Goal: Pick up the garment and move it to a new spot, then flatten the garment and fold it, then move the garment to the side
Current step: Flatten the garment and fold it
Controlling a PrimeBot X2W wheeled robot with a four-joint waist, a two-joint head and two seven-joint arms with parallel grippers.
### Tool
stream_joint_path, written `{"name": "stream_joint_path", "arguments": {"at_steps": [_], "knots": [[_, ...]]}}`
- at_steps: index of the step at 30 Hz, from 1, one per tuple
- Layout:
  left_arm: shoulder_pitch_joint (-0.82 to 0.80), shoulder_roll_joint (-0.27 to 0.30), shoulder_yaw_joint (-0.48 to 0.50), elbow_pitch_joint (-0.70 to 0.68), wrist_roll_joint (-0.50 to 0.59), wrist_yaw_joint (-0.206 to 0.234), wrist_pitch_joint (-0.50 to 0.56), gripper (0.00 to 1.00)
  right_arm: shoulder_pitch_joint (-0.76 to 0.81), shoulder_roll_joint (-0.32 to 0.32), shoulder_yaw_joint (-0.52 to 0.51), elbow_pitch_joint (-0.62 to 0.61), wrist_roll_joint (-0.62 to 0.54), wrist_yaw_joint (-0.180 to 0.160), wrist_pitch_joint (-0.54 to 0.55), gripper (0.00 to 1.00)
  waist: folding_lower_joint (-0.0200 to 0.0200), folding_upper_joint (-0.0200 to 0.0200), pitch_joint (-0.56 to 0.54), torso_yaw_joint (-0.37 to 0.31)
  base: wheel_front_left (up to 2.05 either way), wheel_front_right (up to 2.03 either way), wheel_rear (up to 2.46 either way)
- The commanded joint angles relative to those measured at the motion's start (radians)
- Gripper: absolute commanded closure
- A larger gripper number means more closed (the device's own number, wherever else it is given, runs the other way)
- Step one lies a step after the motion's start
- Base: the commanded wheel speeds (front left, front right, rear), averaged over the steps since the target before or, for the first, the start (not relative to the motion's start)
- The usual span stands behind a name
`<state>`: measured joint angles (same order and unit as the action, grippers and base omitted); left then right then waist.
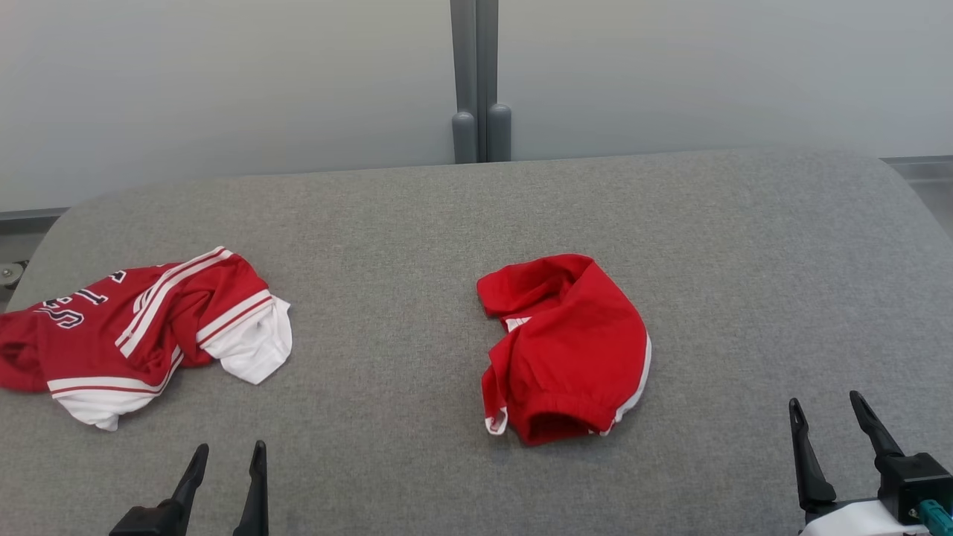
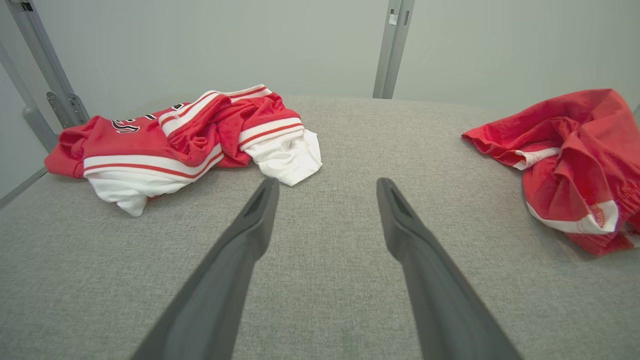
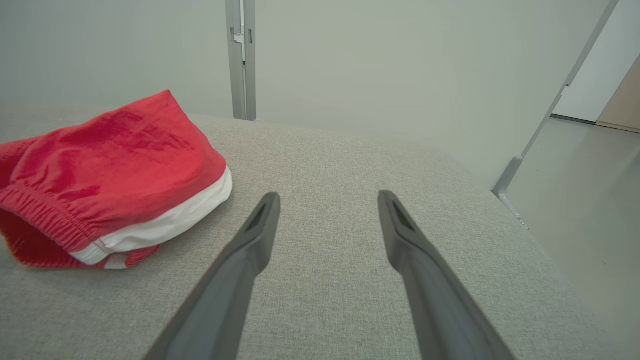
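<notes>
Two crumpled garments lie on the grey padded table. Red shorts with white trim sit near the middle, also seen at the right of the left wrist view and the left of the right wrist view. A red and white jersey with dark lettering lies at the far left. My left gripper is open at the front edge, between the two garments. My right gripper is open at the front right, apart from the shorts. Neither touches any cloth.
A pale wall with a grey upright post stands behind the table. The table's right edge drops to the floor. Bare grey cloth lies right of the shorts and between the garments.
</notes>
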<state>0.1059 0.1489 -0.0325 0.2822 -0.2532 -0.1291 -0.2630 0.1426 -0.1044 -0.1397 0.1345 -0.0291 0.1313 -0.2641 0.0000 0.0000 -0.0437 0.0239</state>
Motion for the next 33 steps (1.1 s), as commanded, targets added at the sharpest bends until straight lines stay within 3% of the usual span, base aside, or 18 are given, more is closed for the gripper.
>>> {"name": "stream_joint_path", "arguments": {"at_steps": [1,8,13,15,18,23,24,28,33], "knots": [[-0.018,0.001,0.0,-0.006,-0.004,-0.002,-0.002,0.0,-0.007,-0.002,0.001,0.0,0.0,-0.001,-0.001,0.0,0.0,0.0,0.0,0.0,0.0,0.0,0.0],[-0.024,-0.016,-0.003,-0.032,-0.001,-0.002,-0.003,0.0,-0.015,-0.002,0.009,0.001,0.002,-0.001,-0.001,0.0,0.0,0.0,0.0,-0.015,0.0,0.0,0.0],[-0.047,-0.049,-0.117,-0.092,-0.032,-0.002,-0.001,0.0,-0.024,-0.007,0.018,-0.009,0.006,-0.001,-0.001,0.0,0.0,0.0,0.009,-0.048,0.0,0.0,0.0],[-0.069,-0.062,-0.201,-0.102,-0.075,-0.002,0.01,0.0,-0.029,-0.011,0.022,-0.011,0.007,-0.001,-0.001,0.0,0.0,0.0,0.015,-0.066,0.0,0.0,0.0],[-0.086,-0.084,-0.324,-0.114,-0.201,-0.002,0.114,0.0,-0.037,-0.012,0.025,-0.013,0.007,-0.001,-0.001,0.0,0.0,0.0,0.025,-0.095,0.0,0.0,0.0],[-0.116,-0.096,-0.461,-0.098,-0.429,0.013,0.295,0.0,-0.051,-0.004,0.032,-0.017,0.009,-0.001,-0.001,0.0,0.0,0.0,0.048,-0.152,0.0,0.0,0.0],[-0.116,-0.096,-0.461,-0.098,-0.429,0.013,0.295,0.0,-0.051,-0.004,0.032,-0.017,0.009,-0.001,-0.001,0.0,0.0,0.0,0.048,-0.152,0.0,0.0,0.0],[-0.166,-0.096,-0.556,-0.061,-0.6,0.095,0.356,0.0,-0.061,0.002,0.04,-0.015,0.011,-0.001,-0.001,0.0,0.0,0.0,0.07,-0.201,0.0,0.0,0.0],[-0.266,-0.096,-0.617,0.019,-0.74,0.188,0.321,0.0,-0.076,0.009,0.042,-0.016,0.013,-0.001,-0.001,0.0,0.0,0.0,0.107,-0.254,0.0,0.0,0.0]]}}
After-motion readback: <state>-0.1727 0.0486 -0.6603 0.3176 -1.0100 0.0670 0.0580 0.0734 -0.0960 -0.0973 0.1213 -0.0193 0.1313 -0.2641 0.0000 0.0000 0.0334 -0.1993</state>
